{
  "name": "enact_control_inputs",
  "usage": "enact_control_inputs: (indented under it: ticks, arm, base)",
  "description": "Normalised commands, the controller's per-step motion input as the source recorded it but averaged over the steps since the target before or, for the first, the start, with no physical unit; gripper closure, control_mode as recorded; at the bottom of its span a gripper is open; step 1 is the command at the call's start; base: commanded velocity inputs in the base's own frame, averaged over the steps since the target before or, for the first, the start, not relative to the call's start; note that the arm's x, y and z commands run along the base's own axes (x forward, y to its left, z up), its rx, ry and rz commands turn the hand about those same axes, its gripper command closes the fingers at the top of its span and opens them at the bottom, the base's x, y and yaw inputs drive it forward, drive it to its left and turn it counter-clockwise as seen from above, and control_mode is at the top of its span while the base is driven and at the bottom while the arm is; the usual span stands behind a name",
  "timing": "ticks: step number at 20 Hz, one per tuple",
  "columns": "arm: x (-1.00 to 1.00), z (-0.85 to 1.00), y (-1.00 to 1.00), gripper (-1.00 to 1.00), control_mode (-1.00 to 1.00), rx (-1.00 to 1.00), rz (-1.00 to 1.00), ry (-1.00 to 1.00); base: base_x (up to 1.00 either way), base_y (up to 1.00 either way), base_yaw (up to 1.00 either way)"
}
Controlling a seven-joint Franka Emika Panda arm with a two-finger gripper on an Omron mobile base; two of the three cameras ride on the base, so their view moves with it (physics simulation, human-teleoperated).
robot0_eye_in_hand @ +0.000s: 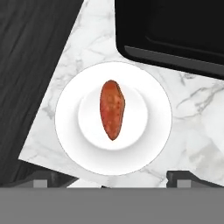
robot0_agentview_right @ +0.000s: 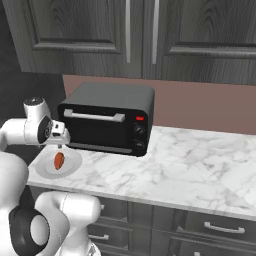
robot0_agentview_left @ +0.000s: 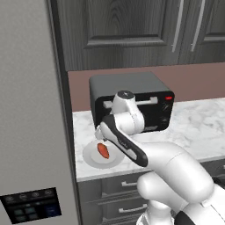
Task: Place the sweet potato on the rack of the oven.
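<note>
While your hand (robot0_agentview_right: 60, 145) hovers with fingers spread, the tapered orange sweet potato (robot0_eye_in_hand: 112, 108) lies on a round white plate (robot0_eye_in_hand: 151, 144). The boxy black toaster oven (robot0_eye_in_hand: 175, 30) sits at the plate's one o'clock on the marble counter (robot0_eye_in_hand: 192, 109).

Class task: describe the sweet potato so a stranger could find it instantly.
Find the black toaster oven on the marble counter. Left of its front sits a white plate. The sweet potato lies at its centre, the plate's sole orange-red lump with tapered ends.

White glossy arm (robot0_agentview_left: 176, 171), rounded bulbous links, black bands at joints; round grey cap w/ dark ring atop the link nearest the toaster oven (robot0_agentview_left: 132, 103). Dark fingertips (robot0_eye_in_hand: 183, 178).
</note>
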Motion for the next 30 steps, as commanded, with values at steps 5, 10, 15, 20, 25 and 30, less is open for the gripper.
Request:
enact_control_inputs:
  ticks: [5,10,15,20,25,30]
  arm:
    - [0.24,-0.6,0.24,-1.0,-1.0,0.0,0.05,0.04]
    - [0.25,-0.46,0.01,-1.0,-1.0,0.0,0.02,0.0]
    - [0.36,-0.43,0.05,-1.0,-1.0,0.0,0.0,0.0]
    - [0.34,-0.43,0.1,-1.0,-1.0,0.0,0.0,0.0]
    - [0.15,-0.3,0.01,-1.0,-1.0,0.0,0.0,0.0]
    - [0.09,-0.25,0.04,-1.0,-1.0,0.0,0.0,0.0]
  base:
    - [0.0,0.0,0.0]
    - [0.0,0.0,0.0]
    - [0.0,0.0,0.0]
    - [0.0,0.0,0.0]
    - [0.0,0.0,0.0]
    - [0.0,0.0,0.0]
